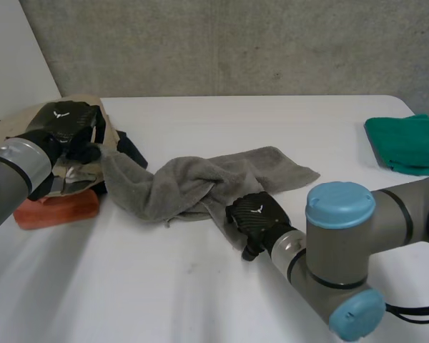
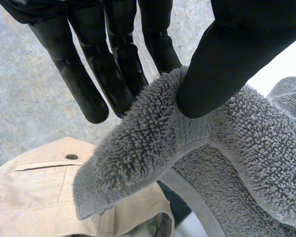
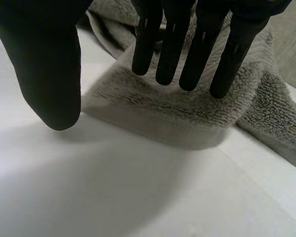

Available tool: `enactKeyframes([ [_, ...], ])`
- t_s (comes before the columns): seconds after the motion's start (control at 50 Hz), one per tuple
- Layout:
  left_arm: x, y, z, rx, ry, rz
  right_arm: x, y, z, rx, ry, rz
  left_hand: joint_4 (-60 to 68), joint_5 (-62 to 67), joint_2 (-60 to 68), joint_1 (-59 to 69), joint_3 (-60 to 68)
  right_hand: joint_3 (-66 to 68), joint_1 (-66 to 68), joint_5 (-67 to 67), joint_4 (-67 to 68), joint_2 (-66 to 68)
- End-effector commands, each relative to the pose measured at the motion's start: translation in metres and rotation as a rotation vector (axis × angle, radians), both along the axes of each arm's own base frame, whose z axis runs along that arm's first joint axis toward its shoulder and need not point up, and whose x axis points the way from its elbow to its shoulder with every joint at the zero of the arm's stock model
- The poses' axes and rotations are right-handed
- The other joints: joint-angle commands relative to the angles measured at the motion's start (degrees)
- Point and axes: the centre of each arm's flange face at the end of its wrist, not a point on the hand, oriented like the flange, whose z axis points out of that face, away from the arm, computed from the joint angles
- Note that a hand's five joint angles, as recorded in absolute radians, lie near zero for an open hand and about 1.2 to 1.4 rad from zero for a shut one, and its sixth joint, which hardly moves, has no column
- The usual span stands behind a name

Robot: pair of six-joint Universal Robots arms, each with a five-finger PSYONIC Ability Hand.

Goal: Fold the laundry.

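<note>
Left hand (image 2: 96, 94): I pinch a corner of the grey towel (image 1: 200, 182). The thumb (image 2: 227, 69) presses down on the pile and the straight fingers (image 2: 121, 74) back it from the other side, close together. The corner is lifted off the pile below it. In the head view this hand sits at the left end of the towel, above a heap of other laundry.

Right hand (image 1: 256, 214): relaxed, holding nothing. In its wrist view the fingers (image 3: 200, 49) are straight and slightly spread over the towel's near edge, which is a single hemmed edge lying flat there. The thumb (image 3: 52, 74) stands well apart from them, over bare white table (image 3: 113, 187). I cannot tell whether the fingertips touch the cloth.

Towel: bunched and twisted, running across the middle of the table from my left hand toward the far right, flatter at its right end.

Other items: beige garment (image 2: 39, 197) with a buttoned pocket flap under the lifted corner; orange cloth (image 1: 57, 209) near the heap's front; green cloth (image 1: 407, 143) folded at the far right edge, well apart from the towel.
</note>
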Motion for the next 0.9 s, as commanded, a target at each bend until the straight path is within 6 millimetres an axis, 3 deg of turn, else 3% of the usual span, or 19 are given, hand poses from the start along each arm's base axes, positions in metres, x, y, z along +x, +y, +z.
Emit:
enactKeyframes([
  [0.02, 0.001, -0.001, -0.002, 0.007, 0.016, -0.007, 0.005, -0.012, -0.002, -0.056, 0.014, 0.006, 10.7, 13.8, 11.3, 13.4, 11.9, 7.7, 8.1, 7.7, 7.8, 7.8],
  [0.4, 0.003, -0.002, -0.003, 0.008, 0.018, -0.008, 0.016, -0.031, -0.014, -0.109, 0.034, 0.016, 10.7, 13.8, 11.3, 13.4, 11.9, 13.8, 14.2, 13.7, 13.8, 13.8],
  [0.9, 0.004, -0.003, -0.005, 0.013, 0.020, -0.012, 0.034, -0.065, -0.008, -0.205, -0.001, 0.007, 10.7, 13.8, 11.3, 13.4, 11.9, 16.1, 16.5, 16.1, 16.2, 16.2],
])
